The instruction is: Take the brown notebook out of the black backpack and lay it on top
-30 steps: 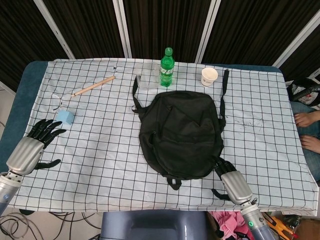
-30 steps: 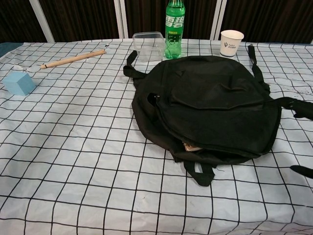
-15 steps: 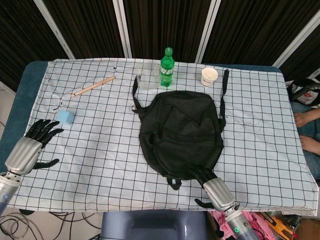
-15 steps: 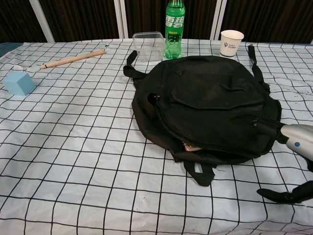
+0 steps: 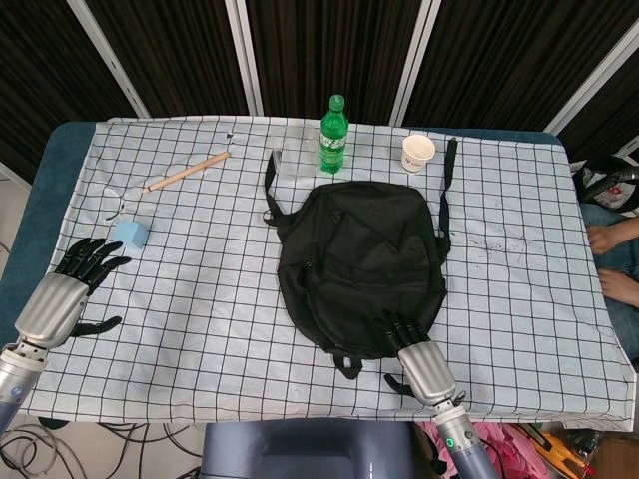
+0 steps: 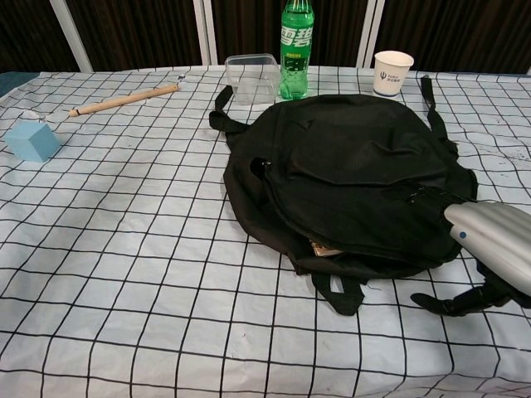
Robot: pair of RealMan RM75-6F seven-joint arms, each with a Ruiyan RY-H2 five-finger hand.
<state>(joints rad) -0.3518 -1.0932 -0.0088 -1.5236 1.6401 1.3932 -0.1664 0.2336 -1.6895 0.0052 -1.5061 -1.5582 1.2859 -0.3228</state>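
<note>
Your right hand (image 5: 419, 356) is at the near edge of the black backpack (image 5: 361, 265), close to the near edge of the table (image 5: 200, 299). Its fingers (image 5: 401, 329) lie flat and stretched out on the bag's near rim, with the thumb off to the side. It holds nothing. Your left hand (image 5: 62, 296) hovers near the left edge of the table, fingers spread, and holds nothing too.

The brown notebook (image 6: 325, 249) is still inside the bag. In the chest view you can see only a small brown bit of it peeking out of the open slit at the bag's near edge. That bit sits to the left of your right hand, a little way along the rim, not under your fingers.

Here is what could go wrong. The bag is soft, so if you push your fingers straight in, you may shove the whole bag toward the far edge of the table. It could bump the green bottle (image 5: 333, 136) or the paper cup (image 5: 418, 153) standing just beyond it. You may also press the slit closed and hide the notebook. Your fingers could catch on the small loop (image 6: 338, 292) at the near rim. And nothing holds the bag down, since your left hand is well apart from it.
</note>
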